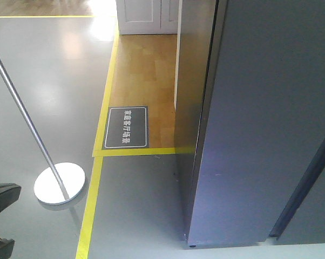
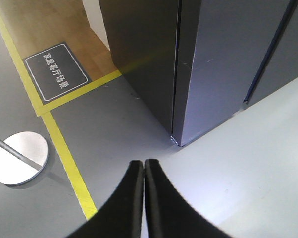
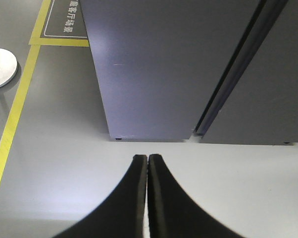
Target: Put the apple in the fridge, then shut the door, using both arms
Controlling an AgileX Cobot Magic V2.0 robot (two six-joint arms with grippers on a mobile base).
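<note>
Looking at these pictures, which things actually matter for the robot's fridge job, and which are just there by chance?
Part of the job:
- fridge, dark grey, door shut
- left gripper, shut, empty
- right gripper, shut, empty
- the apple is not in view

Just there:
- floor sign
- round stand base
- yellow floor tape
- white cabinet

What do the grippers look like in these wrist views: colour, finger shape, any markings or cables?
The left gripper and right gripper look alike: plain matte black, each with two smooth fingers that are broad at the base and curve inward to narrow, blunt tips. No markings, labels or cables show. The front view catches only a black part at its left edge.
</note>
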